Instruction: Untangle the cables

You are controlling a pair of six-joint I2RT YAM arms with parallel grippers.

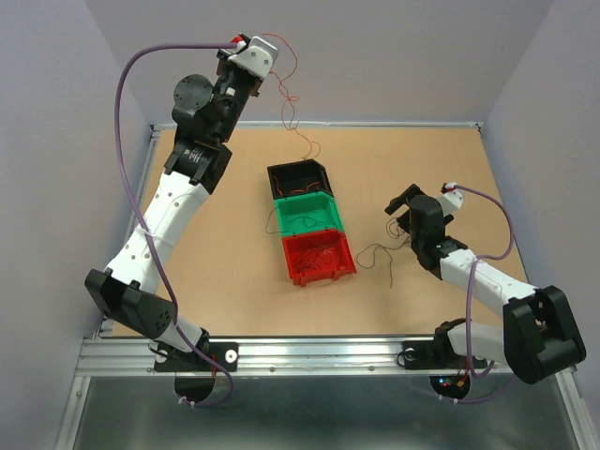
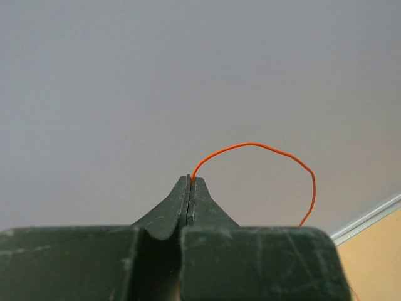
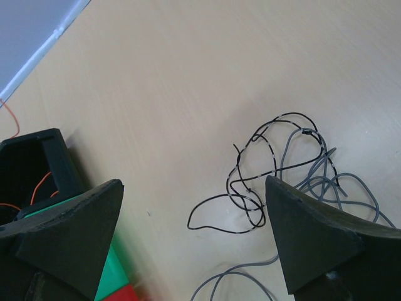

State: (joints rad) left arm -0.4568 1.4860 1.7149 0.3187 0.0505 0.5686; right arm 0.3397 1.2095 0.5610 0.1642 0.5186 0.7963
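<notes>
My left gripper (image 1: 255,43) is raised high at the back and shut on a thin orange wire (image 1: 289,103). The wire hangs down in loops into the black bin (image 1: 298,175). In the left wrist view the jaws (image 2: 190,179) are pressed together, and the orange wire (image 2: 263,145) arcs out of their tip. My right gripper (image 1: 395,214) is open and empty, low over the table right of the bins. In the right wrist view a black wire (image 3: 250,188) and a grey wire (image 3: 313,169) lie tangled on the table between its fingers (image 3: 194,200).
A black, a green (image 1: 307,214) and a red bin (image 1: 319,255) stand in a row mid-table, with thin wires inside. The black bin (image 3: 31,160) with orange wire in it and the green bin (image 3: 116,276) show at the left of the right wrist view. A raised rim edges the table.
</notes>
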